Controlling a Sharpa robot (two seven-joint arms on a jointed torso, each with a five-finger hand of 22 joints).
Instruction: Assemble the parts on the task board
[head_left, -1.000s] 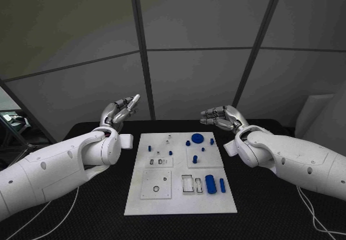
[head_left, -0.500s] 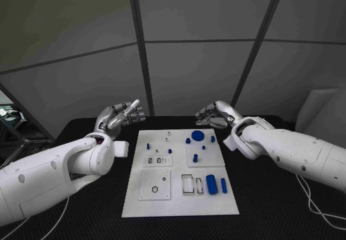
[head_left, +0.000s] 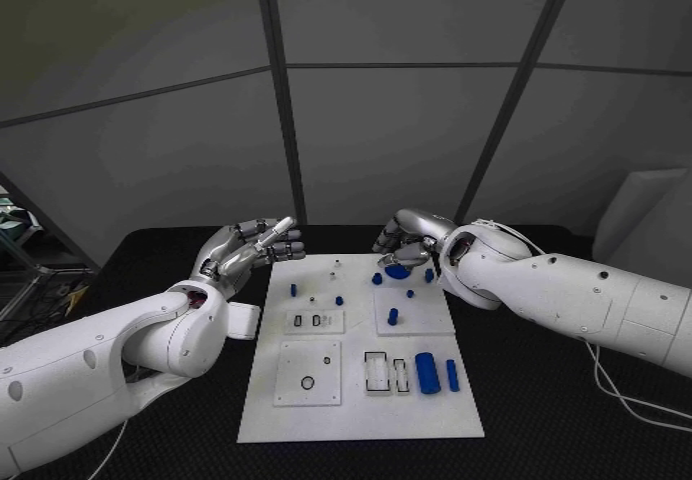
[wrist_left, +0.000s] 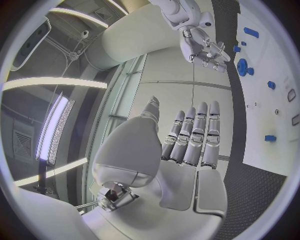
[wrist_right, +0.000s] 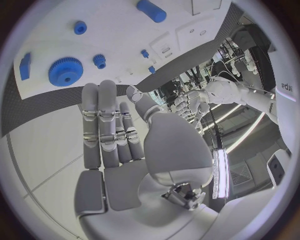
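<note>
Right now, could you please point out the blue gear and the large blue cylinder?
Gear (wrist_right: 65, 71), right wrist view, on its toothed face.
Cylinder (head_left: 427, 373), head view, on the middle of its body.

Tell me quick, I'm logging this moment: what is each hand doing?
Left hand: open, holding nothing, raised beside the white board.
Right hand: fingers bent above the big blue gear; whether they touch it cannot be told.

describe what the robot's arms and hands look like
Both arms are smooth, rounded white shells with small dark dots. The left hand and right hand are silver metal with jointed fingers and grey pads. A thin white cable trails on the table under the right arm.
</note>
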